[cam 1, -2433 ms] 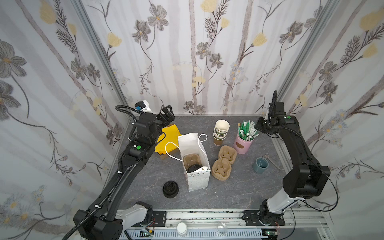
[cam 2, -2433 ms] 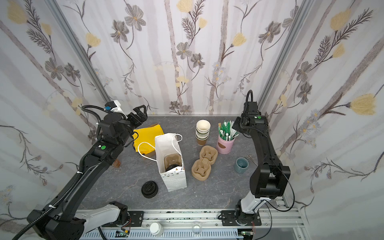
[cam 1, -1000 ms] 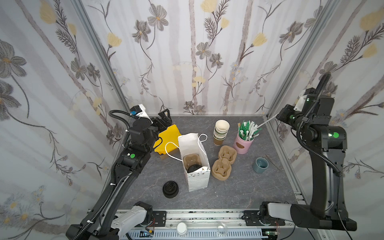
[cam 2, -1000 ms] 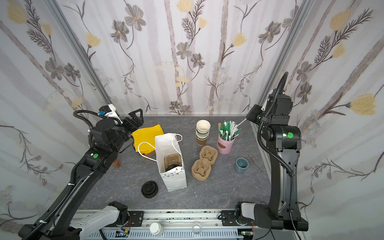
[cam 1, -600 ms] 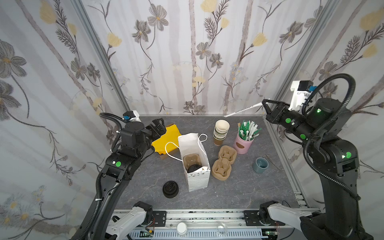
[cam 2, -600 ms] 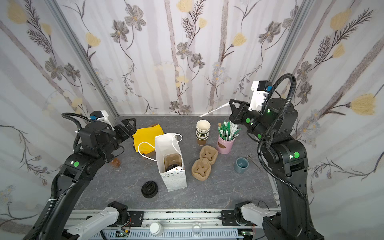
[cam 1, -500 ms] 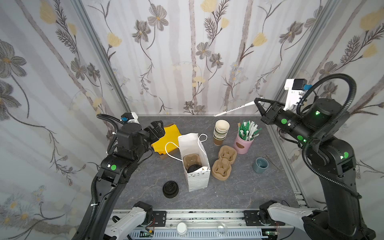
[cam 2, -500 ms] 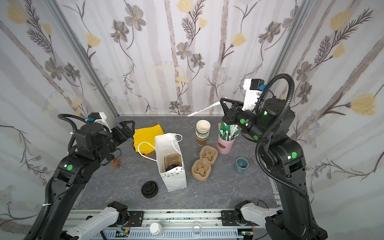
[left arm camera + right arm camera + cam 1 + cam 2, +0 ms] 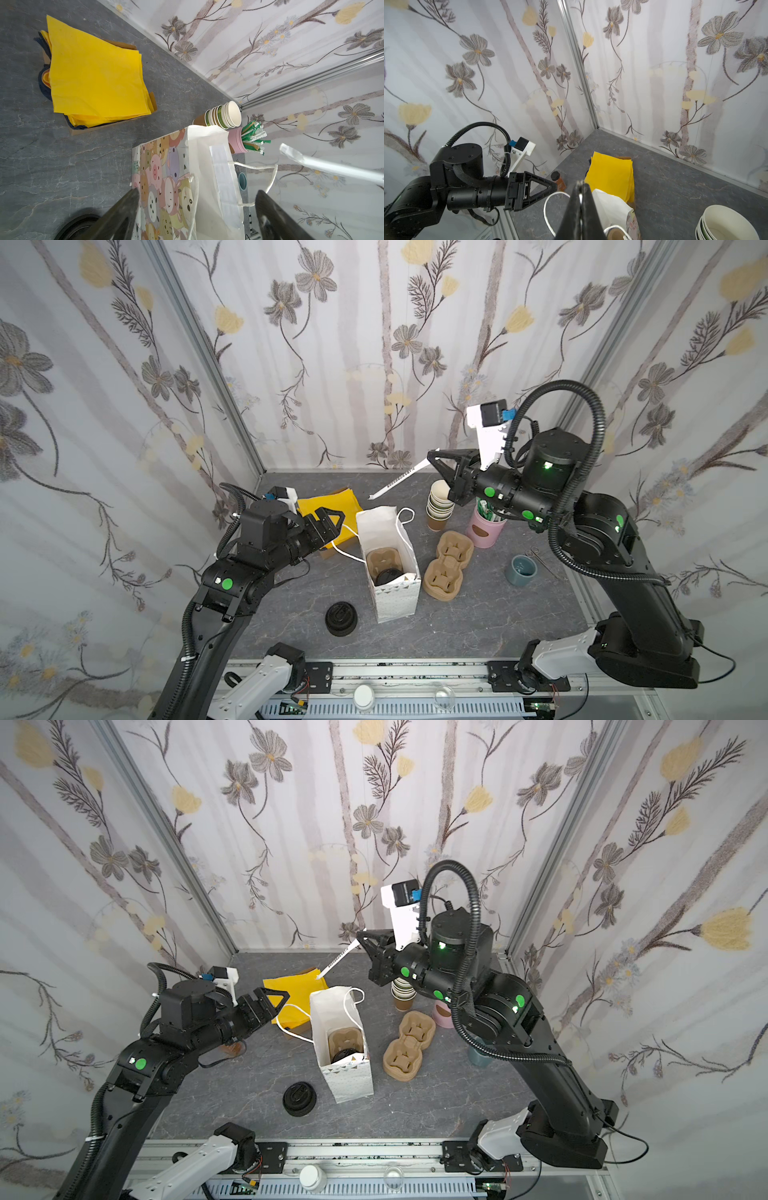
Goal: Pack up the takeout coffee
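Surrounding grey marbled tabletop [image 9: 478,622]: floral walls [image 9: 353,344]

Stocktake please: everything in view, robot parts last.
paper bag: one, white, centre
takeout coffee: one, black-lidded, inside bag
pulp carriers: two, brown, inside bag and beside it
cup stack: one, cream-lined, rear
straw holder: one, pink, beside cups
small cup: one, blue-grey, right
lid stack: one, black, front
napkins: pile, yellow, rear left
bottle: one, brown, left edge
wrapped straw: one, white, in right gripper
left gripper: one, black, open beside bag
right gripper: one, black, shut on straw
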`<action>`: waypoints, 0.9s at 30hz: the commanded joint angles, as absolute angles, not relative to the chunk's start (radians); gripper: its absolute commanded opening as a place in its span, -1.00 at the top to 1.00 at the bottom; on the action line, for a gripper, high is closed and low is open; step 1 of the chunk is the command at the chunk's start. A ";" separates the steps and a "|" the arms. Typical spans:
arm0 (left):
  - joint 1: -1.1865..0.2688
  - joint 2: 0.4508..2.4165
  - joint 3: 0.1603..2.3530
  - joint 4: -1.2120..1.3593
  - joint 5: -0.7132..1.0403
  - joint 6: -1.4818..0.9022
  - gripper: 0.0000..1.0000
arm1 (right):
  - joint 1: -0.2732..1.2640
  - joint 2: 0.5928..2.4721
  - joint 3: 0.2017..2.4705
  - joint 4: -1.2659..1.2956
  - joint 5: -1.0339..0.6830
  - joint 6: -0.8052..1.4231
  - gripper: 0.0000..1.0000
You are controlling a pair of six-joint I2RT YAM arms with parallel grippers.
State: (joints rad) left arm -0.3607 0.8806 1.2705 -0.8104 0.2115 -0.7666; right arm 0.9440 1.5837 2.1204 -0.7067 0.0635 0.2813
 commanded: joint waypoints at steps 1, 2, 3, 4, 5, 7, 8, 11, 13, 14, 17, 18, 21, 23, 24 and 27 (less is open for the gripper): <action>-0.360 0.877 1.239 -0.813 0.262 -0.787 -0.62 | 0.994 1.647 2.165 -0.797 0.198 0.201 1.00; -0.361 0.880 1.229 -0.814 0.281 -0.781 -0.56 | 1.009 1.665 2.168 -0.809 0.214 0.193 1.00; -0.360 0.879 1.221 -0.815 0.296 -0.774 -0.50 | 1.020 1.680 2.168 -0.815 0.227 0.190 1.00; -0.361 0.879 1.212 -0.815 0.310 -0.768 -0.44 | 1.032 1.699 2.168 -0.823 0.249 0.189 1.00; -0.361 0.875 1.203 -0.815 0.316 -0.762 -0.38 | 1.045 1.718 2.168 -0.832 0.271 0.187 1.00; -0.361 0.869 1.189 -0.813 0.328 -0.745 -0.29 | 1.068 1.756 2.167 -0.850 0.332 0.186 1.00; -0.360 0.865 1.185 -0.813 0.336 -0.734 -0.23 | 1.074 1.776 2.166 -0.859 0.358 0.191 1.00; -0.360 0.852 1.166 -0.813 0.341 -0.705 -0.08 | 1.078 1.818 2.151 -0.859 0.375 0.227 1.00; -0.361 0.844 1.158 -0.813 0.344 -0.697 -0.03 | 1.078 1.831 2.118 -0.821 0.362 0.255 1.00; -0.361 0.842 1.157 -0.813 0.349 -0.690 0.01 | 1.079 1.834 2.095 -0.788 0.349 0.276 1.00; -0.361 0.838 1.158 -0.813 0.358 -0.676 0.10 | 1.084 1.844 2.021 -0.673 0.315 0.321 1.00; -0.360 0.837 1.158 -0.813 0.362 -0.673 0.13 | 1.085 1.849 2.004 -0.643 0.312 0.335 1.00; -0.361 0.837 1.158 -0.813 0.373 -0.657 0.22 | 1.085 1.881 1.987 -0.593 0.313 0.376 1.00; -0.360 0.838 1.158 -0.813 0.378 -0.646 0.25 | 1.085 1.907 1.986 -0.584 0.333 0.404 1.00; -0.360 0.840 1.158 -0.813 0.383 -0.640 0.28 | 1.085 1.918 1.984 -0.584 0.339 0.415 1.00; -0.362 0.842 1.159 -0.815 0.391 -0.617 0.33 | 1.079 1.947 1.959 -0.579 0.347 0.449 1.00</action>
